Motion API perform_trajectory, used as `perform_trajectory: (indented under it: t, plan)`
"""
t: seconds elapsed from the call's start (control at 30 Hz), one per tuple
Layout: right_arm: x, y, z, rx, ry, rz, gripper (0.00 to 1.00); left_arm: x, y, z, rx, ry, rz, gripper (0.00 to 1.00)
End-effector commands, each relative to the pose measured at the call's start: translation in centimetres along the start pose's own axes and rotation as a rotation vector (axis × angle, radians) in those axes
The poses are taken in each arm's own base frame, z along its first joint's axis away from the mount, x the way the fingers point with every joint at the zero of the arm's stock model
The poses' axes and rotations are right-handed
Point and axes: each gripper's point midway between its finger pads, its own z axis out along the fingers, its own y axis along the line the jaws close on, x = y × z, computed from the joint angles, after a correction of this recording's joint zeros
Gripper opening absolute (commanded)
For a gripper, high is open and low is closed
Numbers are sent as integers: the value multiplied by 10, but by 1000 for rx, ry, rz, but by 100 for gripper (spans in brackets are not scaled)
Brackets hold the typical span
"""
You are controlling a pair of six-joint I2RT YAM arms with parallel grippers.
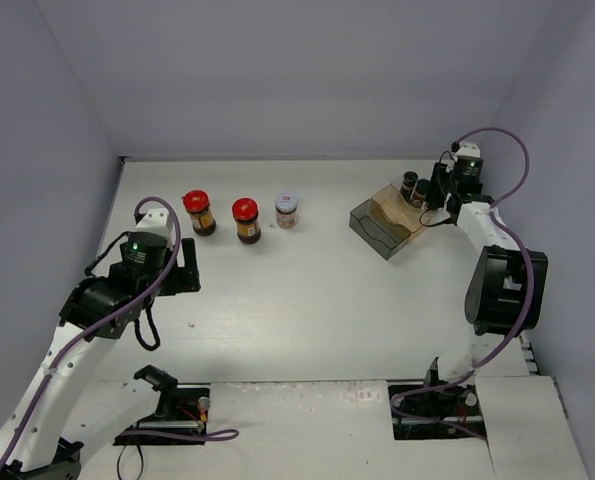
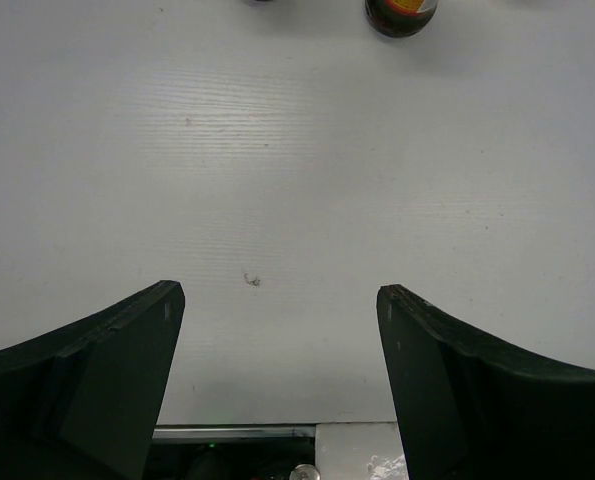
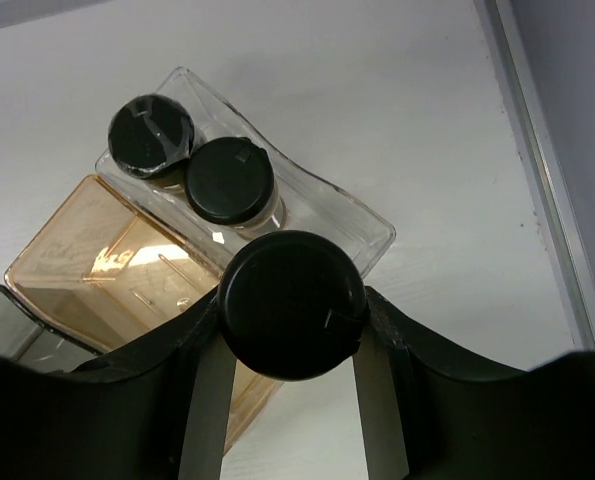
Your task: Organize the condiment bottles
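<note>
Tray [image 3: 369,232] holds two black-capped bottles [image 3: 230,180]; your right gripper [image 3: 292,335] clamps third bottle [image 3: 292,300] just beside them; left gripper [image 2: 280,330] wide open, empty; three jars [image 1: 246,220] outside tray, unsorted.

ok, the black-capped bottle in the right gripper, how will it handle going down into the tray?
Likely rigid: the right gripper is shut on the black-capped bottle with no visible squash. Round and probably smooth, so it might twist between the flat fingers. It looks slim, like the two bottles standing in the tray, so probably tippy if released tilted.
</note>
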Motion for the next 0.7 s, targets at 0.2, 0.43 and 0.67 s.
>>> perform_trajectory:
  t: [0.2,0.43,0.67]
  plan:
    - [-57,3,5,-29,-183,1,0,-22,-5,4,6,-66,16,78]
    - [-34,-6,28,11,-119,-31,0,-23,-6,9,-3,-58,27,79]
    - [-15,-8,37,19,-87,-35,8,-21,-5,10,-8,-57,27,79]
